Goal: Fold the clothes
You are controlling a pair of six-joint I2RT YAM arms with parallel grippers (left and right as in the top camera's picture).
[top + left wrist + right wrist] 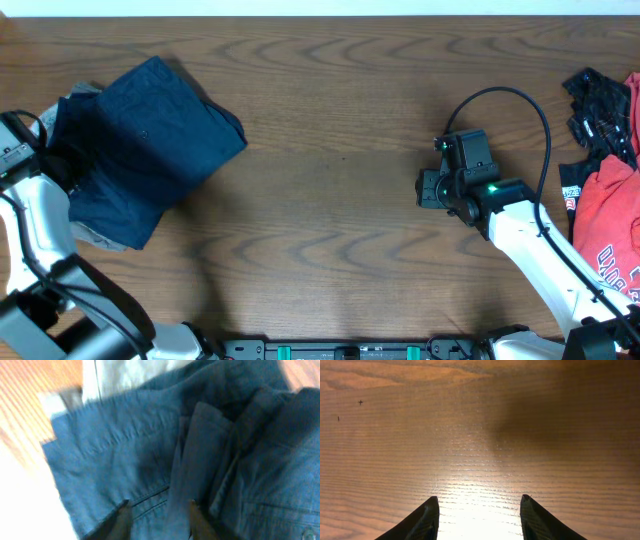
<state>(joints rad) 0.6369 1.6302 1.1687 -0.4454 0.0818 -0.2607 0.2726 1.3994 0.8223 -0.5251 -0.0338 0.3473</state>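
Folded garment (150, 140) lying on table (330, 120) at ten o'clock. Heap of clothes (610, 210) sitting at three o'clock. Right gripper (480, 497) hanging between them, nearer the heap. Left gripper (159, 505) hovering over the garment's nine-o'clock edge.

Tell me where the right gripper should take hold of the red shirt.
Probably the edge of the red shirt that faces the middle of the table. Bring the open right gripper in low from that side: that edge lies exposed, while the rest runs out of view and black clothes crowd its far end.
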